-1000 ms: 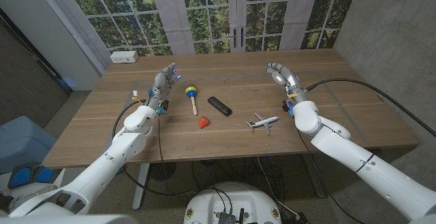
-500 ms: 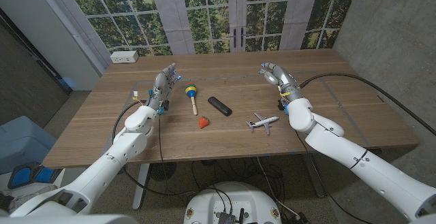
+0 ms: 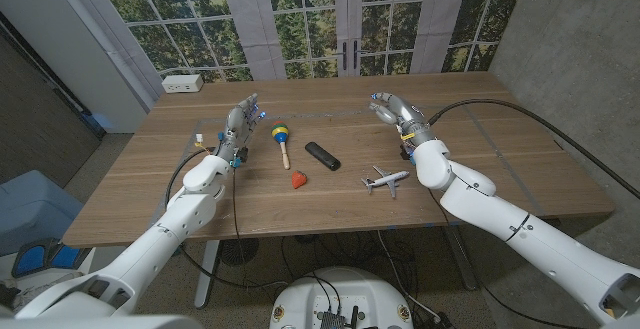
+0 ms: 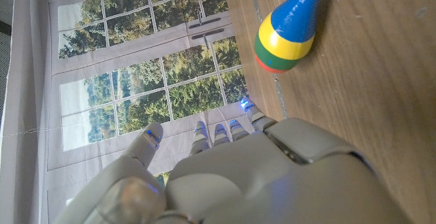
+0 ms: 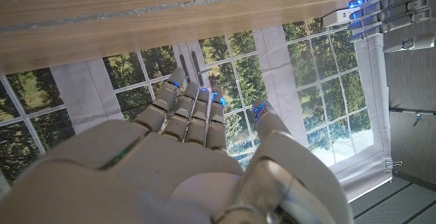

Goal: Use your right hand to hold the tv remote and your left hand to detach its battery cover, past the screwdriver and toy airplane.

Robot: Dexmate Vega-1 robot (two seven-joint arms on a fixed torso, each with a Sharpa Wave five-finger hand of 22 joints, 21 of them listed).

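So, black tv remote (image 3: pixel 322 155) lying flat near the middle of the wooden table (image 3: pixel 520 169), angled a bit, nothing touching it. Can't make out the battery cover from here, too small. Just left of it, a toy maraca-looking thing (image 3: pixel 281 138) with a blue, yellow, green and red striped head and a pale wooden handle; same striped head (image 4: pixel 287 33) up close in the left wrist view, resting on the wood. Near the front of the remote, a small red object (image 3: pixel 298 180), too tiny to identify. Over toward the right arm, a white toy airplane (image 3: pixel 385 179) sitting flat, well apart from the remote.

Left hand (image 3: pixel 240 122) beside the maraca, not touching it, fingers (image 4: pixel 221 133) straight and slightly apart, holding nothing. Right hand (image 3: pixel 395 110) up over the back right part of the table, beyond the airplane, fingers (image 5: pixel 194 112) loosely extended and spread, gripping nothing.

At the far left corner, a white power strip (image 3: pixel 182 83). Behind the table, a cloth backdrop printed with big gridded windows (image 3: pixel 300 9) and trees.
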